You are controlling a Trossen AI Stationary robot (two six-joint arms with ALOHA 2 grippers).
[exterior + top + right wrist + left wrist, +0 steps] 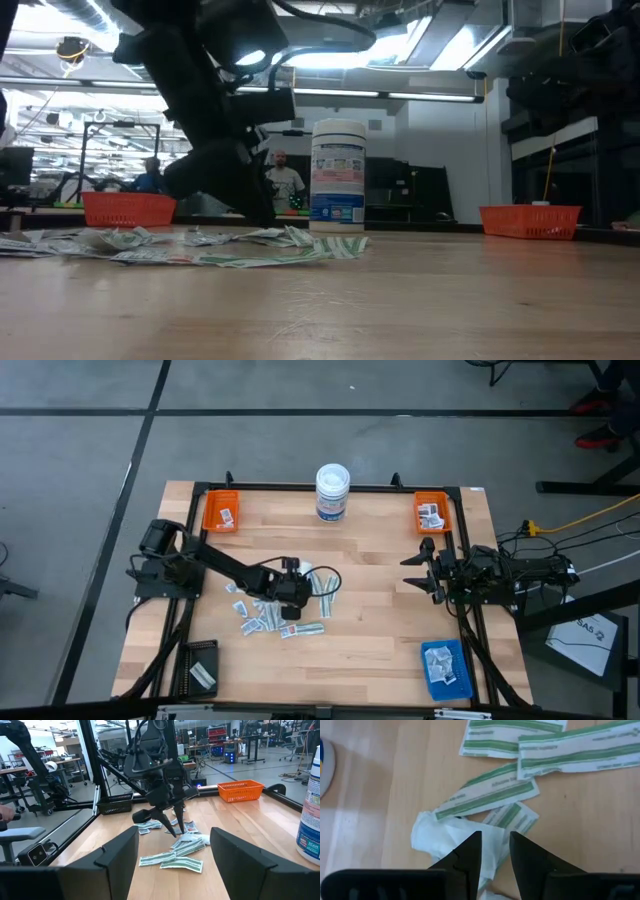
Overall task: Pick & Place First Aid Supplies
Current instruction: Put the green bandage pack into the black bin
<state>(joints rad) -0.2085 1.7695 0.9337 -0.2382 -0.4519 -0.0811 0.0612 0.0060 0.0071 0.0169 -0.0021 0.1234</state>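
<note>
The first aid supplies point(272, 610) lie scattered flat on the wood at mid-table, also in the low view point(200, 248). They are white packets and longer greenish strips point(490, 795). My left gripper point(293, 600) hangs over this pile, pointing down, open by a narrow gap point(495, 842). Its fingertips stand over a crumpled white packet point(440, 835) and the end of a strip point(515, 817). From the right wrist view the left gripper point(177, 831) reaches down to the pile point(175, 857). My right gripper point(418, 570) waits open near the table's right edge. My left gripper comes at the pile from above, pointing down, one finger point(470, 852) over the crumpled white packet and the other point(525, 855) beside the strip's end. I cannot tell whether the fingertips touch the paper.
A white round tub point(332, 492) stands at the far edge, middle. Orange trays sit at the far left point(221, 511) and far right point(433, 512), a blue tray point(446, 668) near right, a black tray point(200, 665) near left, each holding packets. Bare wood lies between pile and right arm.
</note>
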